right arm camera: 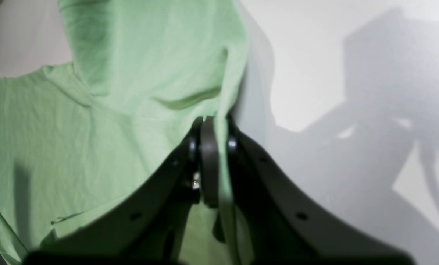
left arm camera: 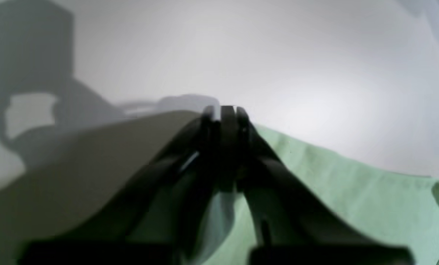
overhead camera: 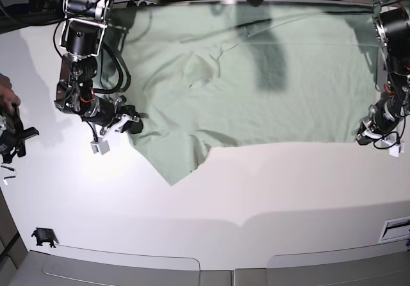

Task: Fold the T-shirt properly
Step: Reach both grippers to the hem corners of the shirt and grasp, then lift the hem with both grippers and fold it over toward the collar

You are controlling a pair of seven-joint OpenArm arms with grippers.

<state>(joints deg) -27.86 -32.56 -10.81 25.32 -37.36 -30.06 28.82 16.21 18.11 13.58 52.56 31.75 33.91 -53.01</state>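
The pale mint-green T-shirt [overhead camera: 256, 87] lies spread and wrinkled across the far half of the white table [overhead camera: 256, 190], with one flap hanging toward the front left. My right gripper [overhead camera: 132, 125] is at the shirt's left edge. In the right wrist view the right gripper [right arm camera: 210, 123] is shut with a fold of the T-shirt [right arm camera: 94, 129] pinched between its fingers. My left gripper [overhead camera: 365, 136] is at the shirt's right front corner. In the left wrist view the left gripper [left arm camera: 224, 111] is shut at the hem of the T-shirt [left arm camera: 352, 191].
A person's hand [overhead camera: 6, 97] and a black tool [overhead camera: 14, 138] show at the table's left edge. A small black clip [overhead camera: 43, 236] sits at the front left. Cables run along the far edge.
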